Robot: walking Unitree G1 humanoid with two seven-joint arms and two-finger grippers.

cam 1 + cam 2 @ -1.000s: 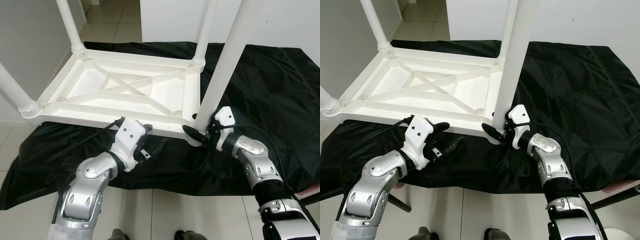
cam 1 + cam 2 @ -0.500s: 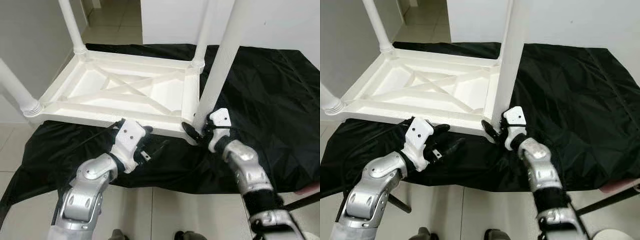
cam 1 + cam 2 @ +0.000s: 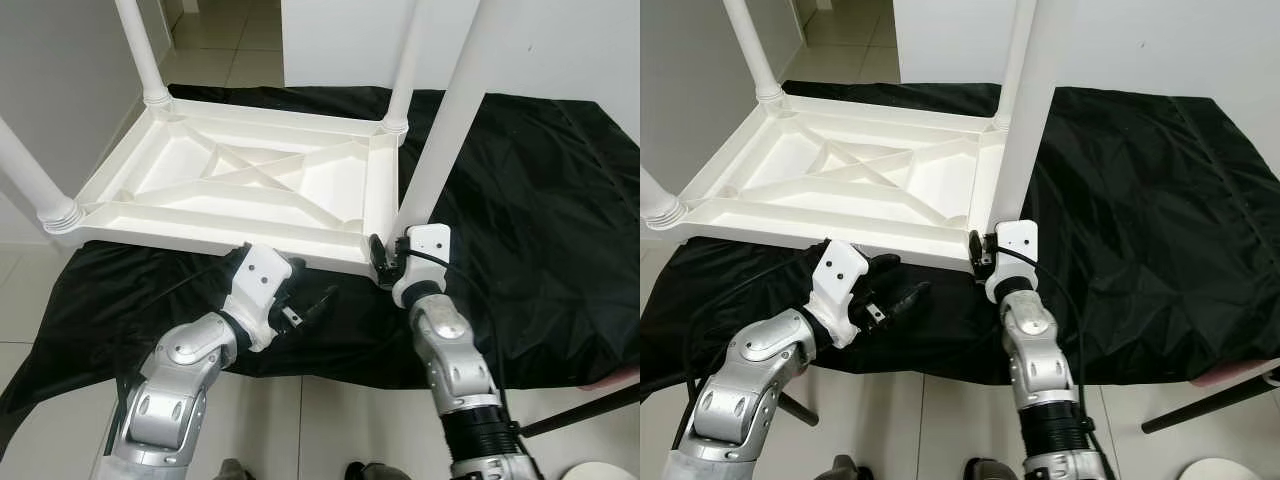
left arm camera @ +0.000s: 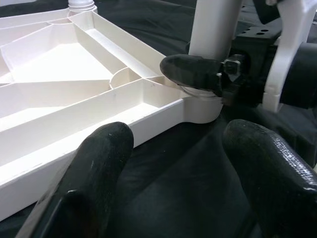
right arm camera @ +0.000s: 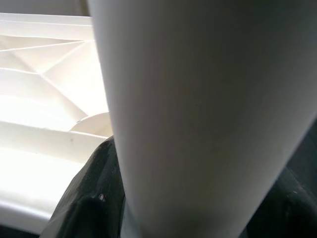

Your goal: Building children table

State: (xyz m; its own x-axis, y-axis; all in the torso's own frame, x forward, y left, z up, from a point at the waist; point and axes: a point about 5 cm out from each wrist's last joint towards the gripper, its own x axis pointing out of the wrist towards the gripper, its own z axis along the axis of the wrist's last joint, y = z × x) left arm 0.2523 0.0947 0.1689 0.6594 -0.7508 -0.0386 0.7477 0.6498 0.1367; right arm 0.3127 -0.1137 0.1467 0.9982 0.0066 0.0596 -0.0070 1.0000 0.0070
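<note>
Two fingers of my right gripper [image 3: 385,262] clamp the white leg [image 3: 440,130] at its corner socket [image 4: 200,106]; my left gripper [image 3: 305,300] hovers wide open beside the upturned tabletop [image 3: 240,185].

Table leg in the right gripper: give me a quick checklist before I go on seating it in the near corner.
1. Right gripper closed around the base of the table leg: ok.
2. Leg base at the near corner socket of the upside-down table top: ok.
3. Leg fully seated in the socket: cannot tell.
4. Leg standing straight: not ok, it leans away to the right compared with the far leg.
5. Left gripper clear of the table, open over the black cloth: ok.
6. The other three legs in their sockets: ok.
</note>
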